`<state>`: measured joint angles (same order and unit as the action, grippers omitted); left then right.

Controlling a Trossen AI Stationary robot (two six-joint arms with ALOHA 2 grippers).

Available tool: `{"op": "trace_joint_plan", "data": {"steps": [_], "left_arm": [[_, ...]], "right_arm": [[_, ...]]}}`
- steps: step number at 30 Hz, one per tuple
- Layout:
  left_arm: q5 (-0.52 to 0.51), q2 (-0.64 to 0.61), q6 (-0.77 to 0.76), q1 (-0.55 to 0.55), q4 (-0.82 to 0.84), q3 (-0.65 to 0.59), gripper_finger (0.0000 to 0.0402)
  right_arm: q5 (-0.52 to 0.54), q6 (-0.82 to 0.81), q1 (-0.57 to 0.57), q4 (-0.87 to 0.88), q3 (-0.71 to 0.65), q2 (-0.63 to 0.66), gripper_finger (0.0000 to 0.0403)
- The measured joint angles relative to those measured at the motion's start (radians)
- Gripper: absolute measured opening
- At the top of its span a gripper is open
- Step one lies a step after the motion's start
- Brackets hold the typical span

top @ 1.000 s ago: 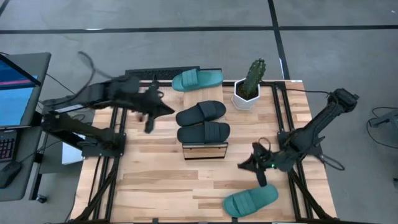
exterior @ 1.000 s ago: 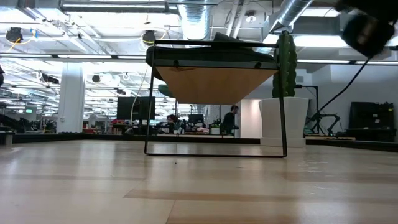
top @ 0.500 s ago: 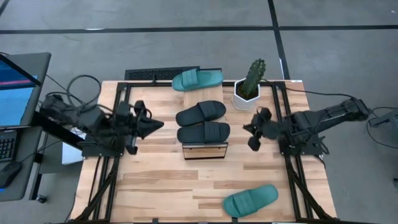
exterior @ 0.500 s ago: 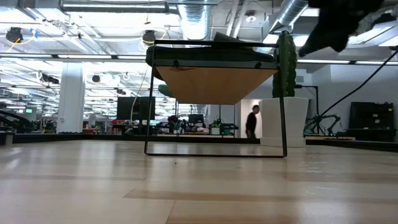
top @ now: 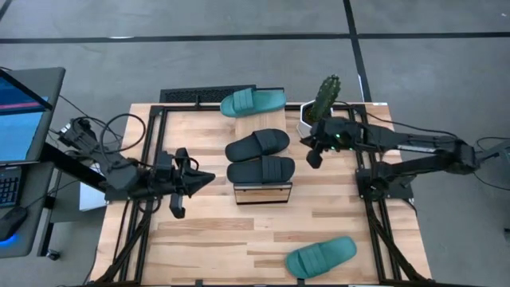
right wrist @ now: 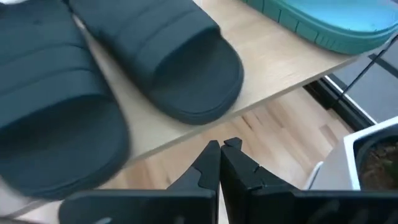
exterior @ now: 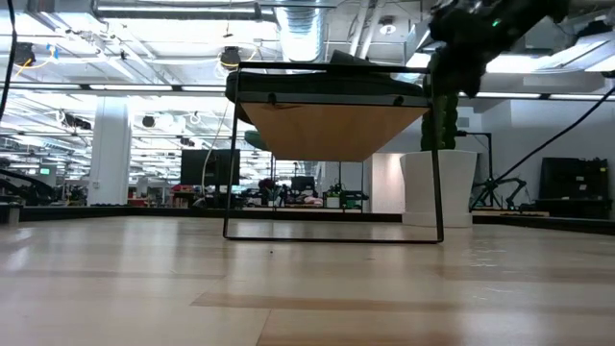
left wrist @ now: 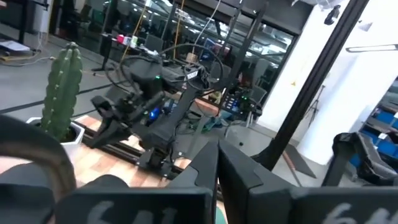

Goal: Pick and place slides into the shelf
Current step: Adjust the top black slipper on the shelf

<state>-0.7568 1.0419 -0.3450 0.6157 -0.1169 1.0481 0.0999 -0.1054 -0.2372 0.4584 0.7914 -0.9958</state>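
Note:
The shelf [top: 261,194] stands mid-table with its light plank top. On the plank lie two black slides [top: 257,144] [top: 260,170] and, at the far end, a teal slide [top: 252,102], all soles down. Another teal slide [top: 321,257] lies on the tabletop near the front right. My left gripper [top: 210,177] hovers shut to the left of the shelf, pointing level at it, and holds nothing. My right gripper [top: 307,144] hangs shut just right of the far black slide [right wrist: 180,68], slanting down toward the plank's edge [right wrist: 280,81]. It holds nothing either.
A cactus [top: 324,96] in a white pot [exterior: 437,187] stands at the far right, close behind my right gripper. A black metal frame [top: 159,151] runs along both sides of the table. A laptop [top: 20,119] sits off the left edge. Bare wood lies between the shelf and the near teal slide.
My right gripper has risen and swung from near the front teal slide toward the far edge, ending beside the far black slide and the cactus. My left gripper has moved toward the near edge and turned level toward the shelf. The slides have not moved.

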Motion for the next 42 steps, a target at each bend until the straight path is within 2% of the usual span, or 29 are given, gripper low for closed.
{"op": "trace_joint_plan", "data": {"steps": [9, 15, 25, 34, 38, 42], "left_arm": [[-0.021, 0.008, -0.011, 0.016, -0.016, 0.0, 0.0], [-0.023, 0.008, -0.017, 0.016, -0.016, 0.0, 0.0], [-0.023, 0.008, -0.017, 0.016, -0.012, 0.0, 0.0], [-0.022, 0.008, -0.016, 0.016, -0.008, 0.0, 0.0], [-0.022, 0.008, -0.017, 0.016, -0.008, 0.0, 0.0], [-0.022, 0.008, -0.017, 0.016, -0.007, 0.0, 0.0]], "right_arm": [[-0.016, 0.072, -0.075, -0.14, -0.002, -0.165, 0.0], [-0.022, 0.114, -0.101, -0.2, -0.002, -0.216, 0.0], [-0.051, 0.117, -0.097, -0.197, 0.042, -0.218, 0.0], [-0.048, 0.135, -0.062, -0.104, 0.086, -0.218, 0.0], [0.001, 0.152, -0.073, -0.1, 0.086, -0.218, 0.0], [0.006, 0.168, -0.102, -0.109, 0.086, -0.218, 0.0]]}}
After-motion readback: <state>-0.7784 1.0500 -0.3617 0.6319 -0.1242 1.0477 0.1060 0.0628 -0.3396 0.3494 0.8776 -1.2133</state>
